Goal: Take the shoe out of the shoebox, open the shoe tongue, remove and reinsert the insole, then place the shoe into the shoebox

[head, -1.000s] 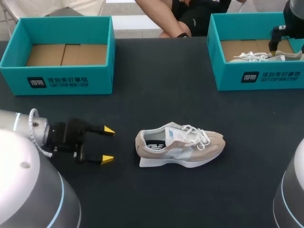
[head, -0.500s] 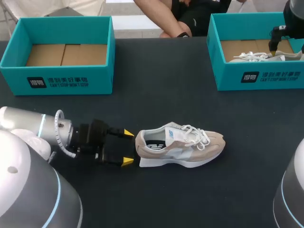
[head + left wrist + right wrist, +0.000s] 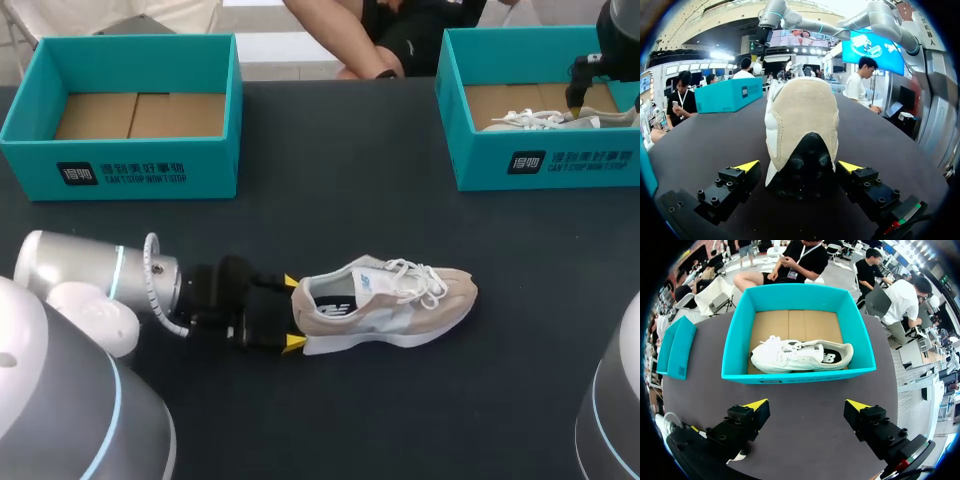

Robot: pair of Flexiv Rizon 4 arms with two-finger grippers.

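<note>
A beige and grey shoe point(image 3: 390, 305) with white laces sits upright on the dark table, toe toward the right. My left gripper point(image 3: 292, 313) is at its heel, fingers open on either side. In the left wrist view the heel point(image 3: 802, 125) sits between the yellow fingertips point(image 3: 747, 166) with a small gap on each side. My right gripper point(image 3: 807, 405) hovers open and empty over the right teal shoebox point(image 3: 795, 375), where a white shoe point(image 3: 800, 355) lies. In the head view this gripper point(image 3: 585, 92) is at the far right above that box point(image 3: 540, 165).
An empty teal shoebox point(image 3: 130, 165) with a bare cardboard floor stands at the back left. The white shoe point(image 3: 540, 120) shows inside the right box. Dark table lies open between the two boxes and in front of the beige shoe.
My left gripper has advanced to the right until its open fingers straddle the shoe's heel. The shoe has slid slightly to the right. The right arm has stayed still.
</note>
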